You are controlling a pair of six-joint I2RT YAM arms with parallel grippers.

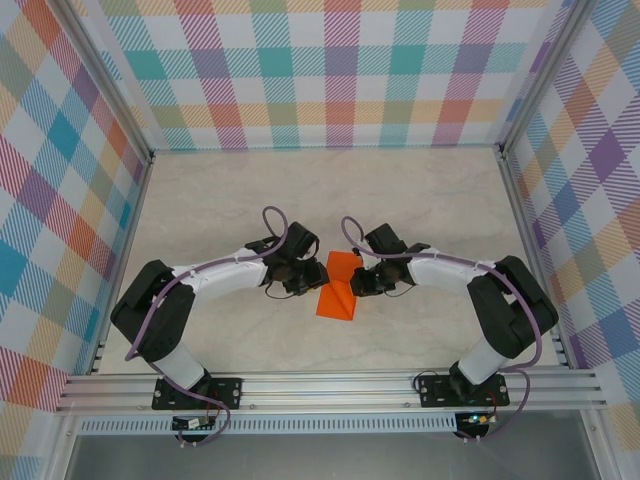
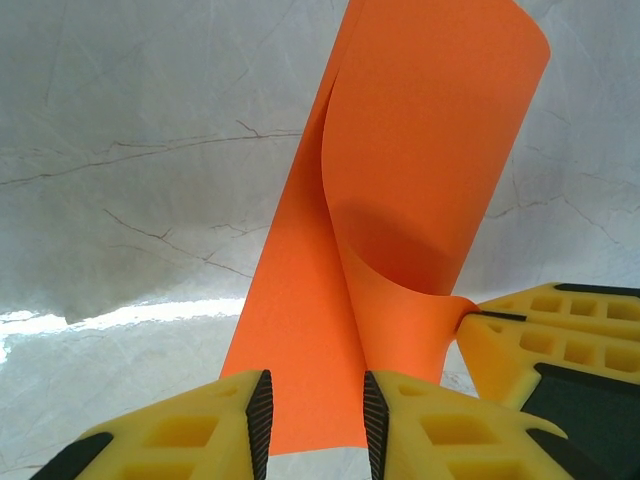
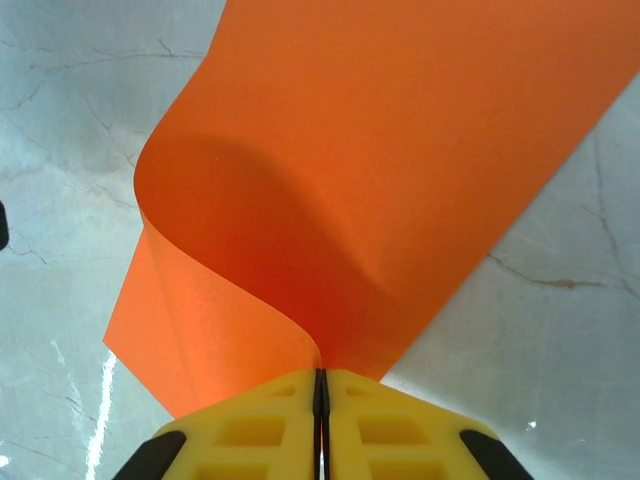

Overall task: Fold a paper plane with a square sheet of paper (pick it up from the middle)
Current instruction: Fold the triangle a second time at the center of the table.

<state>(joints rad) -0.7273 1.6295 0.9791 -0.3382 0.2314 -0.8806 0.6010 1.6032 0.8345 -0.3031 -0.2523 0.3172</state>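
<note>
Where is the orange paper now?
Top view: the orange paper lies curled mid-table between the left arm and right arm, its edge in the right jaws.

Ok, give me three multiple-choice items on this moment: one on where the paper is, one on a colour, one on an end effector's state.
1. Where is the square sheet of paper?
A: between the left end effector and the right end effector
B: against the far wall
C: beside the left arm's base

2. What colour are the right end effector's fingers?
A: blue
B: yellow
C: white

3. The right end effector is:
A: wide open above the sheet
B: shut on nothing
C: shut on the sheet

Answers:
1 A, the top view shows the sheet between the two.
2 B, the right wrist view shows yellow fingers.
3 C, that view shows the fingers together with the curled sheet's edge pinched between them.
</note>
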